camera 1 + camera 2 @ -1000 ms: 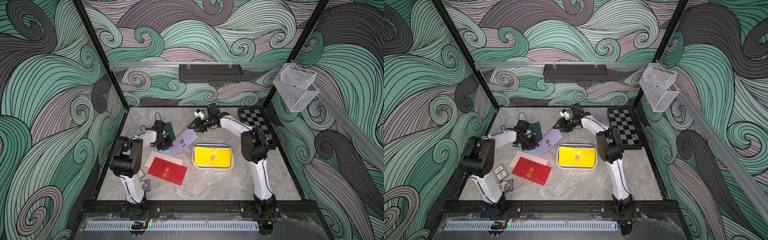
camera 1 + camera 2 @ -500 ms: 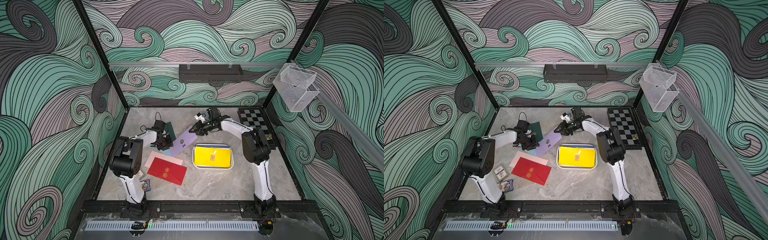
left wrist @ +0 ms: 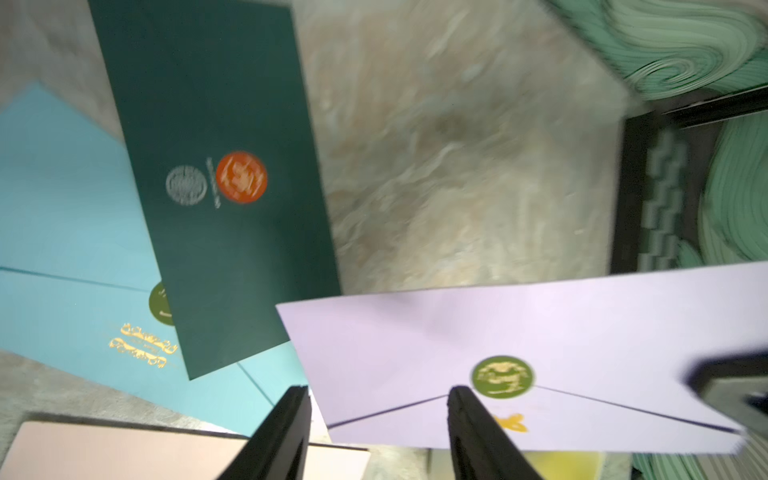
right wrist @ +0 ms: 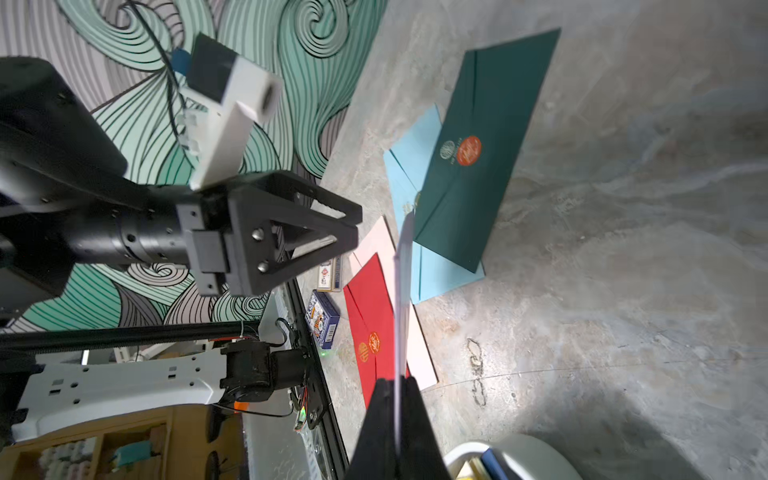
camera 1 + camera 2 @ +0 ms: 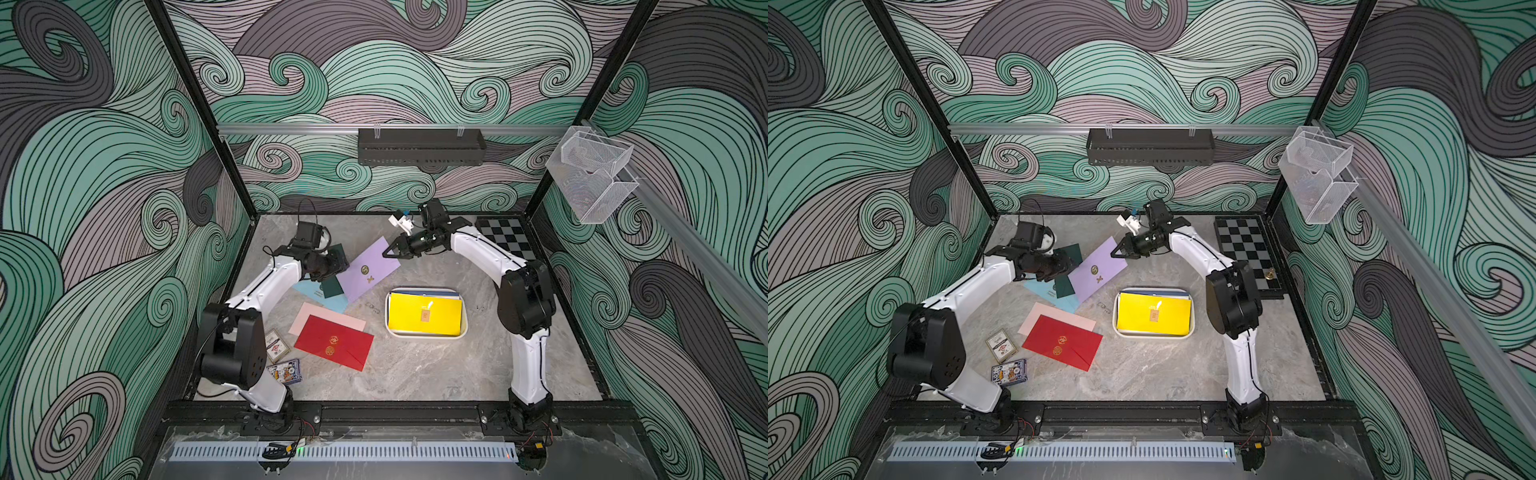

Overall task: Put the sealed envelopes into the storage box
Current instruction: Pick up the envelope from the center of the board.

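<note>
My right gripper (image 5: pixel 388 251) (image 4: pixel 397 384) is shut on the far end of a lilac envelope (image 5: pixel 368 270) (image 3: pixel 540 332), which shows edge-on between its fingers. My left gripper (image 5: pixel 341 266) (image 3: pixel 378 395) stands open at the envelope's other end, with a corner of it showing between the fingers. A dark green envelope (image 3: pixel 224 187) lies across a light blue one (image 3: pixel 62 208). Nearer the front, a red envelope (image 5: pixel 334 343) overlaps a pink one (image 5: pixel 320 318). The white storage box (image 5: pixel 426 334) holds a yellow envelope (image 5: pixel 424 313) on top of others.
Two playing-card packs (image 5: pixel 275 345) (image 5: pixel 286 371) lie by the left arm's base. A folded chessboard (image 5: pixel 505 243) sits at the back right. A black shelf (image 5: pixel 419 145) hangs on the back wall, and clear mesh baskets (image 5: pixel 590 174) on the right rail.
The right gripper came down to the lilac envelope's far end and shut on it. The left gripper opened and let go of the envelope.
</note>
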Tool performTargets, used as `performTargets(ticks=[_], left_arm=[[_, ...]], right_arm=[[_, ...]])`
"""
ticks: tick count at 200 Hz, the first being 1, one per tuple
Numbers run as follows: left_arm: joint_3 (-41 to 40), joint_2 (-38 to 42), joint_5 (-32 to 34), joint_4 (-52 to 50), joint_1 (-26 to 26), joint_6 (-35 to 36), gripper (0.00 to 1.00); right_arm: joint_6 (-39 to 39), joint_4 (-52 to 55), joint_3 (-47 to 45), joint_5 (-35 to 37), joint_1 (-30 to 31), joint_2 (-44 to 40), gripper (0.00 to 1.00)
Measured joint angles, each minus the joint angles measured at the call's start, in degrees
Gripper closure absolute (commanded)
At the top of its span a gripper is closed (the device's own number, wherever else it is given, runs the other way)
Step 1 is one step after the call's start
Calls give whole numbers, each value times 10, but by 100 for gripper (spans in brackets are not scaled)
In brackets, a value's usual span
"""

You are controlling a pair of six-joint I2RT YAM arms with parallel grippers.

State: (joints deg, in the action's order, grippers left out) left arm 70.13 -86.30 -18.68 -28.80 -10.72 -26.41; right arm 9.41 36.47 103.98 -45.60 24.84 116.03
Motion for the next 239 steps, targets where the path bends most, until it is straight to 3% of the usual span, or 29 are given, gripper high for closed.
performTargets(ticks=[50,113,164,239], left_arm=[[-29,150,-101,56,-40,177,31],[-11,191,-131,-29,-92,415,27],[-15,192,-163,-74,-136,487,30],[-28,172,-163,-89,-150,510,54]], right_arm=[[-223,52,-26,21,0,-163,100],[-481,174,-98,46,31,-232,100],[-534,196,-103,43,58,-241,100],[-553,208,-103,17,64,-252,100]])
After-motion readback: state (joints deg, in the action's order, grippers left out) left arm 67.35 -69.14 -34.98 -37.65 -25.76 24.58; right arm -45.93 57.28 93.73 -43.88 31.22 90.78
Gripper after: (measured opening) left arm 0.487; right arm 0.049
